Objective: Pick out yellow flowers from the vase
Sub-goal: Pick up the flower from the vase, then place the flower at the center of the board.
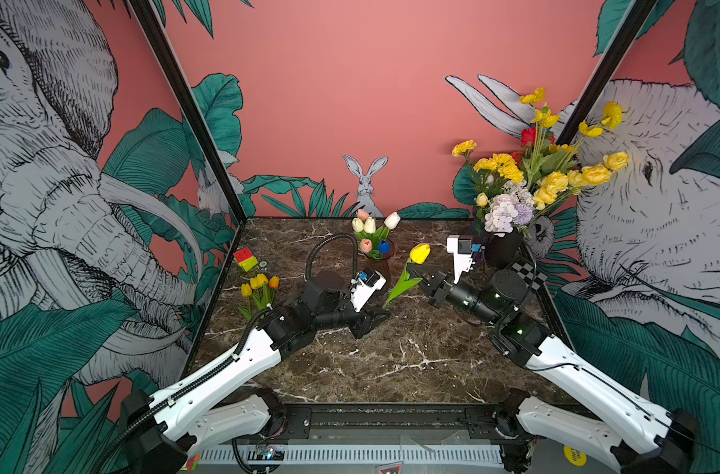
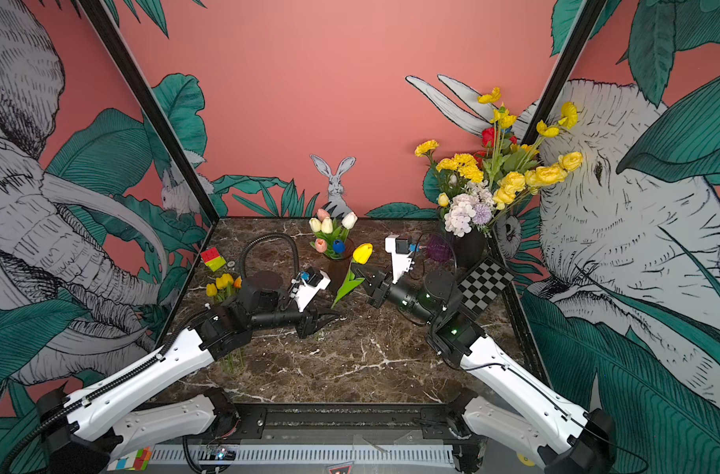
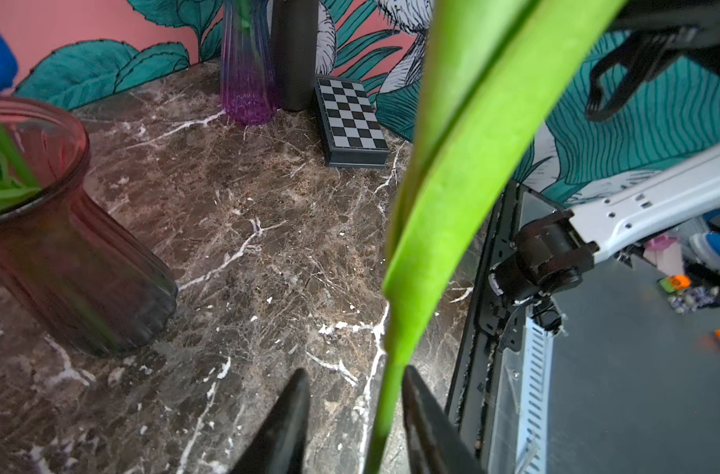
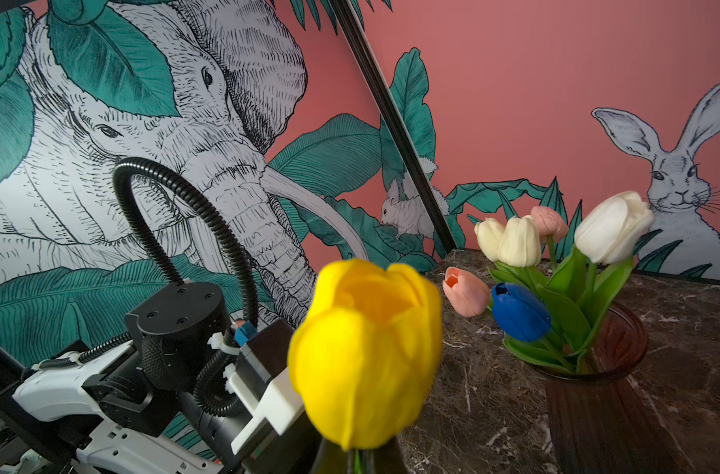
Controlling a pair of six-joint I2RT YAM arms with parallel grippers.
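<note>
right gripper [image 1: 412, 271] clamped on a yellow tulip [image 1: 419, 253] below its bloom; left gripper [image 3: 355, 371] partly open, fingers [image 3: 288, 418] straddling its lower stem.

Three printed walls close in the scene. The far wall [image 1: 370, 82] is painted salmon pink, and a grey rabbit [image 1: 365, 182] is drawn low at its middle among teal leaves [image 1: 292, 197]. The left wall [image 1: 132, 102] is filled by a large line-drawn elephant [image 1: 42, 184], and a large rabbit [image 1: 657, 213] is shown on the right wall [image 1: 653, 61]. The far corners are marked by black posts [image 1: 172, 74]. The bench [image 1: 391, 361] is topped with dark brown marble veined in white, and a black rail [image 1: 370, 418] is fixed along its near edge. The whole scene is lit evenly and softly.
</note>
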